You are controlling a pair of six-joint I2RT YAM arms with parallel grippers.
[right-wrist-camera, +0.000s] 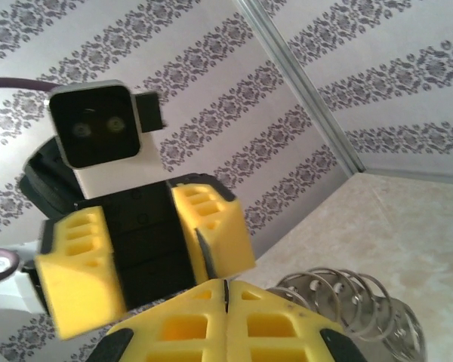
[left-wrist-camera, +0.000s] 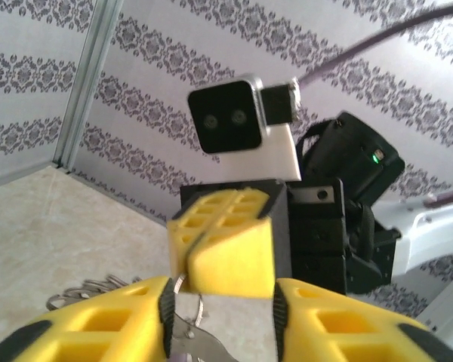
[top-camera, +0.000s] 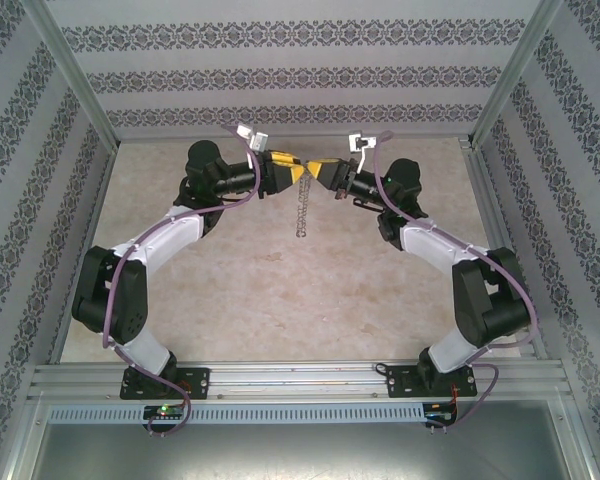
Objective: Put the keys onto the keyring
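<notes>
Two robot arms meet tip to tip above the far middle of a beige table (top-camera: pixel 230 290), inside a booth with patterned walls.

On the left, the left gripper (left-wrist-camera: pixel 219 320) has its yellow fingers standing apart. We see no firm hold on anything. A small silvery metal piece (left-wrist-camera: pixel 187 330) sits low in the gap, close to the left finger's pad. We cannot tell whether it is the key.

In the middle, the keyring (top-camera: pixel 301 212) trails as a thin, dark, chain-like line from where the grippers meet, down towards the arm bases. From the wrist views it reads as a cluster of looping metal wire.

On the right, the right gripper (right-wrist-camera: pixel 226 324) has its fingers pressed fully together. It appears to pinch the top of the keyring.

We judge the task to be mid-way. The ring is presented and the grippers are aligned, but we cannot confirm a key threaded onto it.
</notes>
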